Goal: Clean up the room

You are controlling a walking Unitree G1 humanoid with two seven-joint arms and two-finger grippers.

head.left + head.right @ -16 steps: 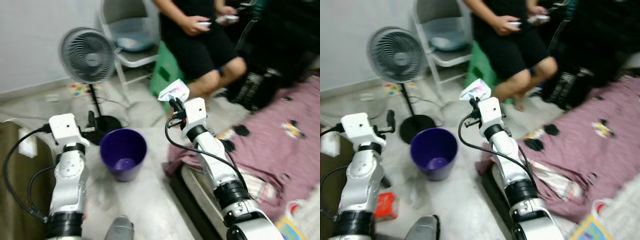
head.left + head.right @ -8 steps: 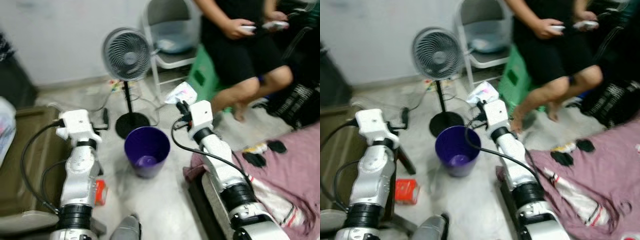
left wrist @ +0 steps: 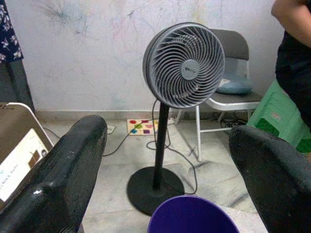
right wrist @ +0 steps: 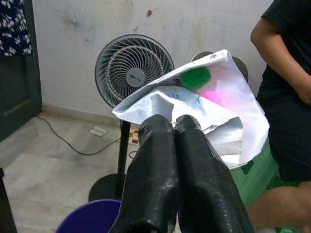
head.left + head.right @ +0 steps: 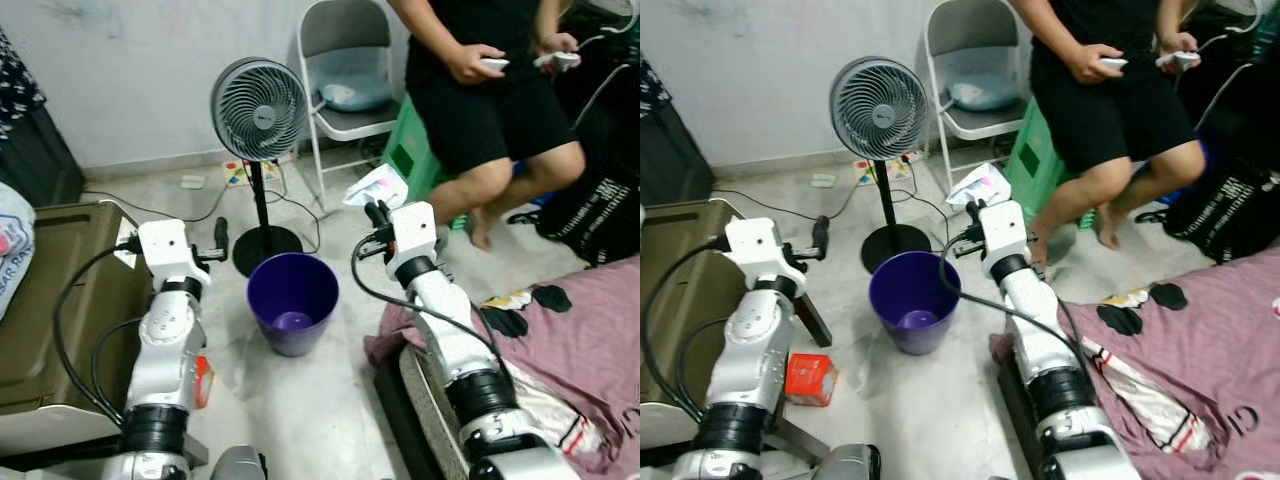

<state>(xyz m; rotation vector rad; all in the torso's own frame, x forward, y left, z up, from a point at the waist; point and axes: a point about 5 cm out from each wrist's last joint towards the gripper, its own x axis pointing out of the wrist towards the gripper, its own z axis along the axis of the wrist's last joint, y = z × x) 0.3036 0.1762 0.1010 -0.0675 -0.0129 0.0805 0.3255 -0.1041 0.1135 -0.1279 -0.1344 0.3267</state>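
Right wrist view shows the right gripper (image 4: 174,127) with its two black fingers pressed together on a crumpled white paper (image 4: 209,104) that carries a green patch and a pink smear. In the head views this paper (image 5: 377,186) is held up in the air just to the right of the purple bin (image 5: 292,302) and slightly beyond its rim, not over the opening. The bin stands on the pale floor between the two silver arms, with nothing lying in its bottom. The left gripper (image 3: 165,160) is spread wide and holds nothing; it hovers on the left side of the bin, its fingers pointing toward the pedestal fan (image 5: 260,110). The fan stands just behind the bin, its round black base (image 5: 894,246) nearly touching the bin's far side. Behind the fan is a grey folding chair (image 5: 345,70). A seated person (image 5: 1105,90) on a green stool is beyond the bin to the right, holding controllers. A small red box (image 5: 808,378) lies on the floor left of the bin, beside the left arm.
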